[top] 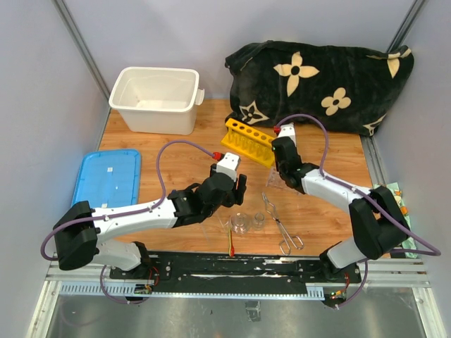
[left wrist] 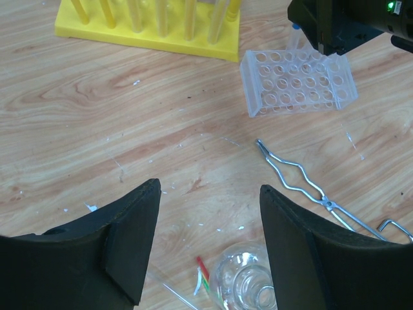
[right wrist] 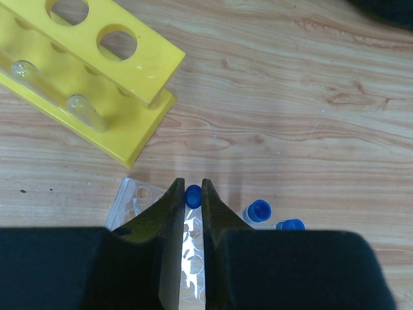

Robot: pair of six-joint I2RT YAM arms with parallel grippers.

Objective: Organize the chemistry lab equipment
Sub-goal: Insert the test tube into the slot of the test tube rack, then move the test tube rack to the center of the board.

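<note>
Three blue-capped tubes (right wrist: 259, 210) are being shown; one is being pinched by the right gripper (right wrist: 191, 187) over the clear rack (left wrist: 298, 82), five o'clock of the yellow rack (top: 248, 141). The left gripper (left wrist: 210, 194) is being held open, pointing more forward than down.

One yellow rack (top: 248, 141), one clear rack (left wrist: 298, 81), three blue-capped tubes (right wrist: 260, 210), two beakers (top: 241, 223), one tongs (top: 280, 225)

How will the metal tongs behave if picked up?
Likely stiff: the metal tongs look like bent wire. Probably scissor loosely, since two legs cross at a pivot. Lying flat on the table, they should slide, not roll.
</note>
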